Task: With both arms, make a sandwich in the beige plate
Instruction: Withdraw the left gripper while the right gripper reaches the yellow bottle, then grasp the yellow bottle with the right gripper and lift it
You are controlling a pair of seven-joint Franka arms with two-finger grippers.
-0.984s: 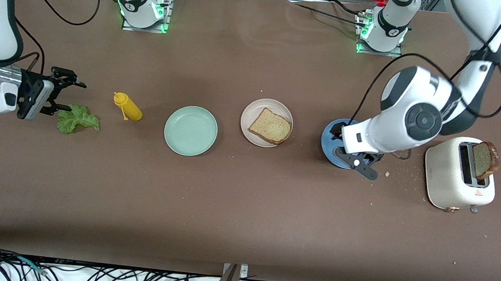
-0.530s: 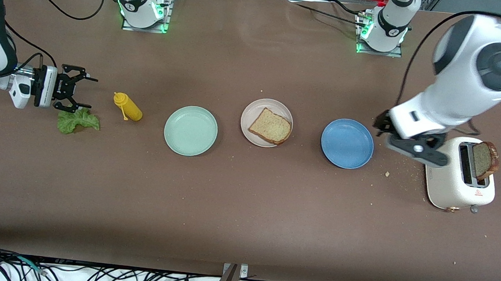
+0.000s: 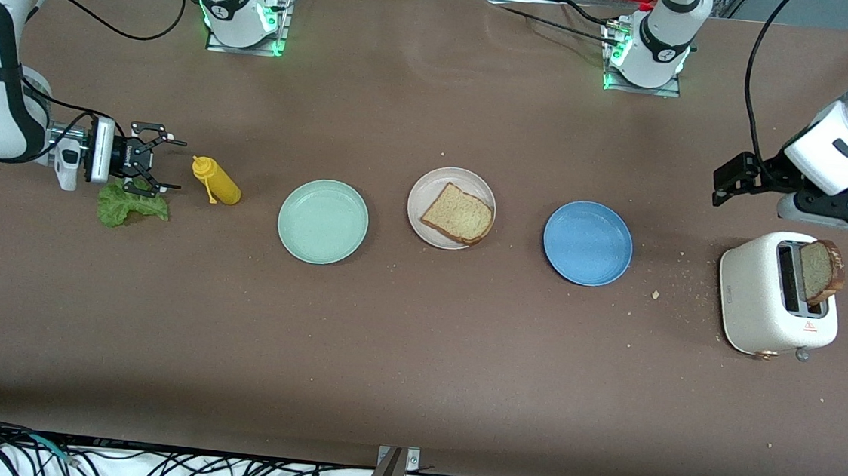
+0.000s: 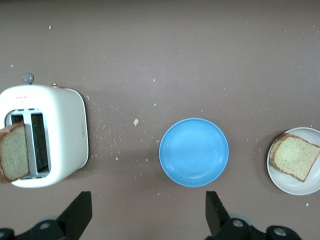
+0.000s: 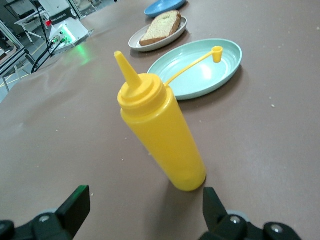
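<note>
Two white arms work over a long brown table (image 3: 414, 358), the widest thing in sight. Next in size comes the cream toaster (image 3: 777, 294) at the left arm's end, with a bread slice (image 3: 819, 271) standing up out of one slot. The left gripper (image 3: 746, 184) hangs in the air over bare table beside the toaster, its fingers (image 4: 80, 212) spread as wide as they go and holding nothing. Three plates lie in a row along the middle: a mint-green plate (image 3: 323, 222), the beige plate (image 3: 436, 186) and a blue plate (image 3: 588, 242). The beige plate sits between the other two and carries a second bread slice (image 3: 458, 213) lying flat. At the right arm's end the right gripper (image 3: 165, 165) is low, just above the lettuce leaf (image 3: 131, 206), its jaws likewise fully apart and empty, pointing at the yellow squeeze bottle (image 3: 218, 182), which stands between leaf and mint-green plate. Crumbs (image 3: 656, 294) dot the table near the toaster.
</note>
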